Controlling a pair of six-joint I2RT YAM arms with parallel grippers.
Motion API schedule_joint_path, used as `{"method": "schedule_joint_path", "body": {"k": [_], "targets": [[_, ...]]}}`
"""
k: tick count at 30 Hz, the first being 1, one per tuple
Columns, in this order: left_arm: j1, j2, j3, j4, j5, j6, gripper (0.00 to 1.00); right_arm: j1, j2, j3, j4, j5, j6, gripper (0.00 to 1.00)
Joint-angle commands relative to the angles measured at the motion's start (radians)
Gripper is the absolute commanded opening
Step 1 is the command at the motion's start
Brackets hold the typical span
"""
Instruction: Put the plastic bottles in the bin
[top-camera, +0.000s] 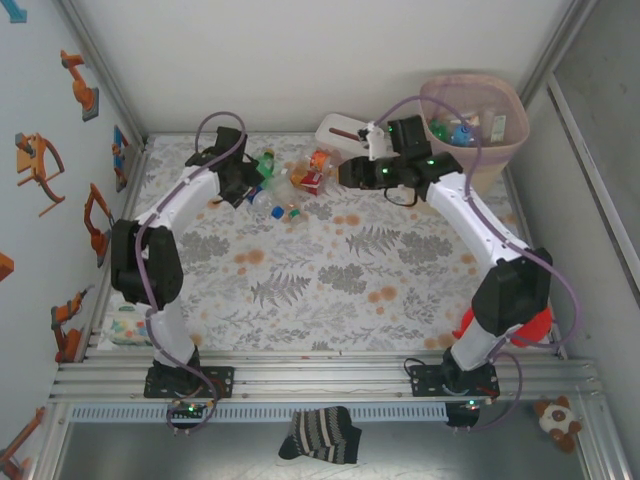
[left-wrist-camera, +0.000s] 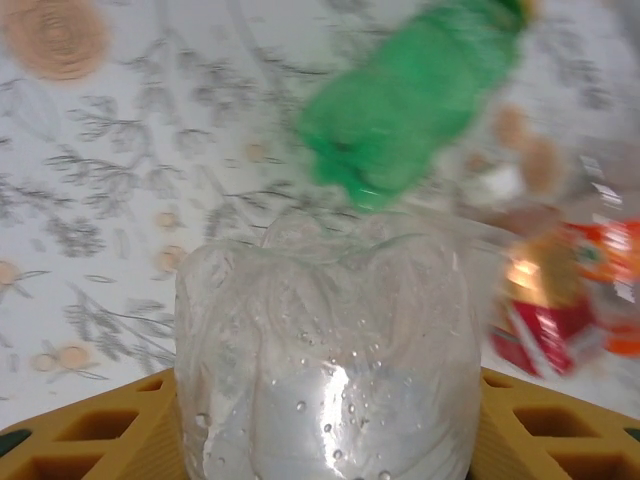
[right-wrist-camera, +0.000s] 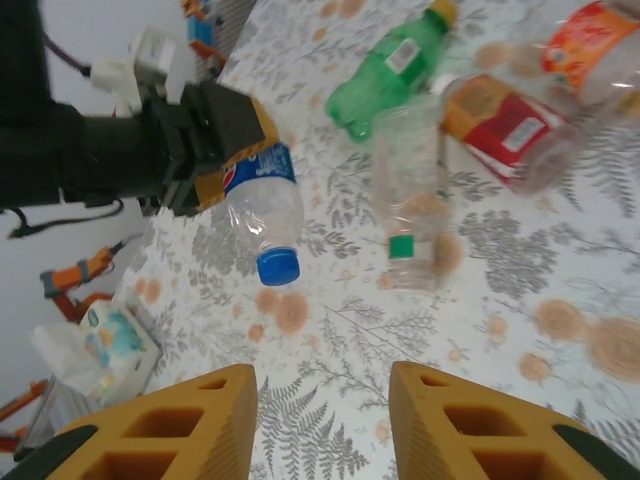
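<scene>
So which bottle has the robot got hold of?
The clear plastic bottle with the blue cap and blue label: the left gripper pinches it, while the other bottles lie loose on the table.

The bench (top-camera: 330, 270) is covered by a white cloth printed with grey fern leaves and orange flowers. A plain white back wall (top-camera: 300, 60) closes the far side. The pale left wall (top-camera: 40, 240) carries orange robot-arm stickers (top-camera: 38, 165). A grey panel (top-camera: 590, 200) stands on the right. Aluminium profile posts (top-camera: 100, 65) run up the far corners, and horizontal aluminium rails (top-camera: 320, 380) line the near edge. On the grey floor (top-camera: 420, 450) below lie a striped knitted item (top-camera: 320, 435) and a small plush toy (top-camera: 553, 418). Lighting is even and diffuse, without hard shadows.
</scene>
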Motion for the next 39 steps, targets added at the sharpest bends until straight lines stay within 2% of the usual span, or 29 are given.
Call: {"method": "schedule_joint_path", "body": {"k": [1,5,9,17,21,31,34,39], "targets": [[-0.017,-0.062,-0.041,0.116,0.136,0.085,0.55,0.046,0.047,0.049,0.055,-0.06,0.035,0.46],[-0.029,-0.117,-0.06,0.2,0.239,0.103,0.52,0.084,0.101,0.093,0.094,-0.08,0.072,0.62],[-0.042,-0.158,-0.076,0.289,0.327,0.104,0.5,0.109,0.158,0.137,0.135,-0.109,0.116,0.68],[-0.073,-0.199,-0.083,0.381,0.41,0.075,0.49,0.128,0.263,0.231,0.18,-0.091,0.197,0.68],[-0.091,-0.21,-0.088,0.4,0.411,0.061,0.5,0.132,0.303,0.28,0.183,-0.125,0.214,0.66],[-0.102,-0.235,-0.099,0.441,0.41,0.034,0.51,0.133,0.307,0.296,0.159,-0.106,0.202,0.61],[-0.102,-0.242,-0.097,0.447,0.41,0.03,0.51,0.133,0.311,0.304,0.155,-0.11,0.202,0.67],[-0.102,-0.25,-0.094,0.444,0.409,0.03,0.52,0.133,0.312,0.312,0.156,-0.115,0.203,0.67]]}}
